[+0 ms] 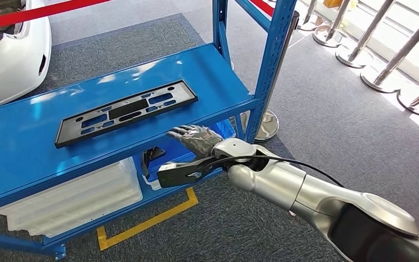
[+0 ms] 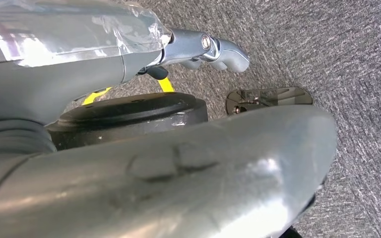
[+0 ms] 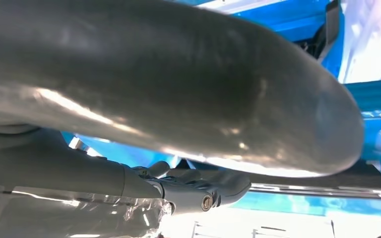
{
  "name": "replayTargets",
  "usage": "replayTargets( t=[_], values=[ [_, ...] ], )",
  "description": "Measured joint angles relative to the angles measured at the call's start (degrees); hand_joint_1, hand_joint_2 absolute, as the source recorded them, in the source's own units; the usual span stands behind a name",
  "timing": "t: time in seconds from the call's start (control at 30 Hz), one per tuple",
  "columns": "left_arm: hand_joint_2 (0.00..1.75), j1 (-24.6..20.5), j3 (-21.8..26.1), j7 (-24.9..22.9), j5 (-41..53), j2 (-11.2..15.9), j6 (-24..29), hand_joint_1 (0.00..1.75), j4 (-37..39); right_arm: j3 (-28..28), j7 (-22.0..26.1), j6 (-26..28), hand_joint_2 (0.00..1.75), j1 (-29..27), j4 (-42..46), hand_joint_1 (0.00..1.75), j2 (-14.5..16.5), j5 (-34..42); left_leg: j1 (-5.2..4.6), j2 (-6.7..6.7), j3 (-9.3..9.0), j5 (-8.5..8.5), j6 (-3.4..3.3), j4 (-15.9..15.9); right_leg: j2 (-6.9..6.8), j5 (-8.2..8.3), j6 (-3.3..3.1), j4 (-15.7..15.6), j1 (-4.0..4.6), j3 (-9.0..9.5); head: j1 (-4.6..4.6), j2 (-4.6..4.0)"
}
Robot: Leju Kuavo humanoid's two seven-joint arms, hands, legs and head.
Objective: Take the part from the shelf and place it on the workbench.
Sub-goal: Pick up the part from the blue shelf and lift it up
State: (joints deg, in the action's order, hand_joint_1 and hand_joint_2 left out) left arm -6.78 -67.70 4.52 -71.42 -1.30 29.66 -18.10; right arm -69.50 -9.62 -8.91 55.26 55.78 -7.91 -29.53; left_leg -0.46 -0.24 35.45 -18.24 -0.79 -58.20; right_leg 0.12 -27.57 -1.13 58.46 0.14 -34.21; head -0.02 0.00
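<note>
Silver and jointed, the robot's right arm (image 1: 327, 199) reaches in from the near corner toward the blue steel shelf rack (image 1: 207, 71). At its end the right hand (image 1: 195, 137) sits just under the front lip of the upper shelf board, fingers stretched forward and apart, holding nothing. It seems to be held low and flat so the fingers can come up at the shelf edge from beneath or in front.

Up and to the far left of the hand, the flat black rectangular plastic plate with cut-out slots (image 1: 126, 111) lies on the upper board, parallel to the front edge and near it, apart from the fingers. Lying flat like that, it leaves little to grip from above, so I judge it must be drawn toward the edge first.

Below the hand, on the lower board, rests a white ribbed plastic tray (image 1: 71, 201).

Hanging by the body over grey carpet, the left hand (image 2: 198, 49) has its fingers extended, holding nothing.
</note>
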Motion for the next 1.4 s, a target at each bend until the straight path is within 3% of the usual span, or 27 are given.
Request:
replayTargets(
  t=[0.07,0.17,0.2,0.23,0.27,0.33,0.4,0.47,0.53,0.6,0.67,0.7,0.73,0.77,0.83,0.9,0.97,1.07,1.13,1.2,1.23,1.27,1.33,1.4],
  values=[
    [0.00,0.0,0.0,0.2,0.0,0.0,-0.1,0.00,0.0,0.0,0.0,-0.1,0.00,0.0,0.0,0.00,-0.1,0.0,0.50,0.07,-1.44,0.63,-0.30,1.9,0.01,-0.98,0.46,1.5,0.12,-0.27,0.07,0.00],
    [0.00,-0.1,0.0,0.2,0.0,0.0,-0.2,0.00,0.0,0.0,0.0,-0.1,0.00,-0.3,0.0,0.00,-0.4,0.1,0.99,0.13,-2.26,0.75,-0.20,2.7,0.06,-4.99,1.44,10.8,-0.52,-5.23,0.69,0.00],
    [0.00,-0.1,0.0,0.2,0.0,0.0,-0.2,0.00,0.0,-0.1,0.0,-0.2,0.00,-0.5,0.0,0.00,-0.5,0.1,1.19,0.11,-2.28,0.57,0.01,2.5,0.04,-5.47,1.84,13.3,-0.89,-6.82,0.83,0.00],
    [0.00,-0.1,0.0,0.2,0.0,0.0,-0.3,0.00,0.0,-0.1,0.0,-0.2,0.00,-0.7,0.0,0.00,-0.6,0.2,1.44,0.08,-2.28,0.30,0.31,2.2,0.03,-4.90,2.26,13.9,-1.26,-7.50,0.98,0.00],
    [0.00,-0.1,0.0,0.2,0.0,0.0,-0.3,0.00,0.0,-0.1,0.0,-0.1,0.00,-0.8,0.0,0.00,-0.7,0.2,1.78,0.06,-2.28,-0.07,0.72,1.8,0.01,-3.28,2.70,12.2,-1.65,-7.06,1.16,0.00],
    [0.00,-0.1,0.0,0.3,0.1,0.1,-0.3,0.00,0.1,-0.1,0.0,0.0,0.00,-0.8,0.0,0.00,-0.9,0.2,2.41,0.03,-2.14,-1.17,1.84,0.5,0.03,0.35,3.59,5.6,-2.29,-4.26,1.76,0.00],
    [0.00,-0.2,0.0,0.3,0.1,0.2,-0.3,0.00,0.2,-0.2,0.0,0.0,0.00,-0.9,0.1,0.00,-1.0,0.2,2.46,0.03,-1.77,-2.15,2.98,-0.8,0.36,1.33,3.28,2.0,-2.48,-2.73,2.48,0.00],
    [0.00,-0.2,0.0,0.4,0.1,0.3,-0.3,0.00,0.3,-0.2,-0.1,0.0,0.00,-1.0,0.1,0.00,-1.1,0.1,2.33,0.00,-1.64,-2.49,3.64,-1.2,0.63,0.67,1.93,2.4,-2.28,-2.93,2.36,0.00],
    [0.00,-0.2,0.0,0.4,0.1,0.3,-0.3,0.00,0.4,-0.2,-0.1,0.1,0.00,-1.0,0.1,0.00,-1.2,0.1,2.53,0.01,-1.73,-3.10,4.08,-1.7,0.61,0.36,0.79,2.5,-2.14,-2.76,1.47,0.00],
    [0.00,-0.2,0.0,0.4,0.1,0.3,-0.3,0.00,0.4,-0.2,-0.1,0.1,0.00,-0.9,0.1,0.00,-1.1,0.1,2.58,0.10,-0.15,-5.35,4.23,-5.8,0.53,0.12,-0.01,2.5,-1.97,-2.32,0.55,0.00],
    [0.00,-0.2,0.0,0.4,0.1,0.3,-0.3,0.00,0.4,-0.2,-0.1,0.1,0.00,-1.0,0.1,0.00,-1.1,0.1,2.32,0.15,3.89,-8.45,3.99,-13.6,0.45,-0.20,-0.50,2.5,-1.54,-2.00,-0.38,0.00],
    [0.00,-0.2,0.0,0.4,0.1,0.3,-0.3,0.00,0.4,-0.2,-0.1,0.1,0.00,-1.0,0.1,0.00,-1.1,0.1,2.13,0.15,5.86,-9.21,3.77,-16.8,0.45,-0.36,-0.72,2.5,-1.26,-1.86,-0.73,0.00],
    [0.00,-0.1,0.0,0.4,0.1,0.3,-0.3,0.00,0.4,-0.2,-0.1,0.1,0.00,-1.0,0.1,0.00,-1.1,0.1,1.91,0.14,7.08,-8.89,3.42,-18.3,0.48,-0.54,-0.93,2.5,-0.98,-1.67,-0.98,0.00],
    [0.00,-0.1,0.0,0.4,0.1,0.3,-0.3,0.00,0.4,-0.2,-0.1,0.1,0.00,-1.0,0.1,0.00,-1.1,0.1,1.63,0.14,7.22,-7.47,2.92,-17.5,0.54,-0.74,-1.09,2.5,-0.70,-1.41,-1.20,0.00],
    [0.00,-0.1,0.0,0.4,0.1,0.3,-0.3,0.00,0.5,-0.2,-0.1,0.1,0.00,-1.0,0.1,0.00,-1.1,0.1,0.84,0.10,4.89,-2.90,1.52,-10.6,0.63,-1.24,-1.31,2.4,-0.32,-0.68,-1.58,0.00],
    [0.00,-0.1,0.0,0.4,0.1,0.3,-0.3,0.00,0.5,-0.2,-0.1,0.1,0.00,-1.0,0.1,0.00,-1.1,0.1,0.19,0.17,2.51,-0.46,0.37,-4.6,0.64,-1.66,-1.21,2.4,-0.04,-0.24,-1.75,0.00],
    [0.00,-0.2,0.0,0.4,0.1,0.4,-0.3,0.00,0.5,-0.2,-0.1,0.1,0.00,-1.0,0.1,0.00,-1.1,0.1,-0.14,0.23,1.85,-0.56,0.03,-2.9,0.54,-1.81,-0.83,2.1,-0.02,-0.17,-1.76,0.00],
    [0.00,-0.1,0.0,0.4,0.1,0.4,-0.3,0.00,0.5,-0.2,-0.1,0.2,0.00,-0.8,0.2,0.00,-1.2,0.1,0.27,0.18,0.81,-0.46,-0.24,-1.4,0.35,-2.71,0.01,3.0,0.06,-0.16,-1.63,0.00],
    [0.00,-0.1,0.0,0.5,0.1,0.4,-0.3,0.00,0.5,-0.2,-0.1,0.2,0.00,-0.7,0.2,0.00,-1.2,0.1,0.54,0.22,0.06,-0.44,-0.50,-0.6,0.29,-5.15,0.48,8.1,0.00,-2.72,-0.88,0.00],
    [0.00,-0.2,0.0,0.5,0.1,0.4,-0.3,0.00,0.5,-0.2,-0.2,0.2,0.00,-0.9,0.2,0.00,-1.2,0.3,0.54,0.23,-0.19,-0.73,-0.69,-0.6,0.27,-7.37,0.82,15.0,-0.20,-6.88,-0.22,0.00],
    [0.00,-0.1,0.0,0.5,0.1,0.4,-0.3,0.00,0.5,-0.2,-0.3,0.2,0.00,-1.1,0.2,0.00,-1.2,0.5,0.54,0.22,-0.35,-0.94,-0.70,-0.7,0.26,-7.19,0.94,16.7,-0.35,-8.22,0.04,0.00],
    [0.00,-0.1,0.0,0.5,0.1,0.4,-0.4,0.00,0.5,-0.2,-0.5,0.3,0.00,-1.2,0.2,0.00,-1.3,0.7,0.54,0.19,-0.57,-1.19,-0.65,-0.7,0.23,-5.94,1.03,16.3,-0.49,-8.58,0.32,0.00],
    [0.00,-0.1,0.0,0.5,0.1,0.4,-0.5,0.00,0.6,-0.1,-0.9,0.8,0.00,-1.1,0.2,0.00,-1.4,1.3,0.56,0.10,-1.19,-1.91,-0.34,-1.1,0.09,-1.26,1.02,9.9,-0.74,-6.43,0.97,0.00],
    [0.00,-0.1,0.0,0.6,0.2,0.3,-0.6,0.00,0.6,-0.1,-1.1,1.5,0.00,-1.1,0.2,0.00,-1.5,1.9,0.43,0.07,-1.45,-2.64,0.22,-1.6,0.02,1.32,0.69,3.8,-0.68,-3.86,1.38,0.00]
  ],
)
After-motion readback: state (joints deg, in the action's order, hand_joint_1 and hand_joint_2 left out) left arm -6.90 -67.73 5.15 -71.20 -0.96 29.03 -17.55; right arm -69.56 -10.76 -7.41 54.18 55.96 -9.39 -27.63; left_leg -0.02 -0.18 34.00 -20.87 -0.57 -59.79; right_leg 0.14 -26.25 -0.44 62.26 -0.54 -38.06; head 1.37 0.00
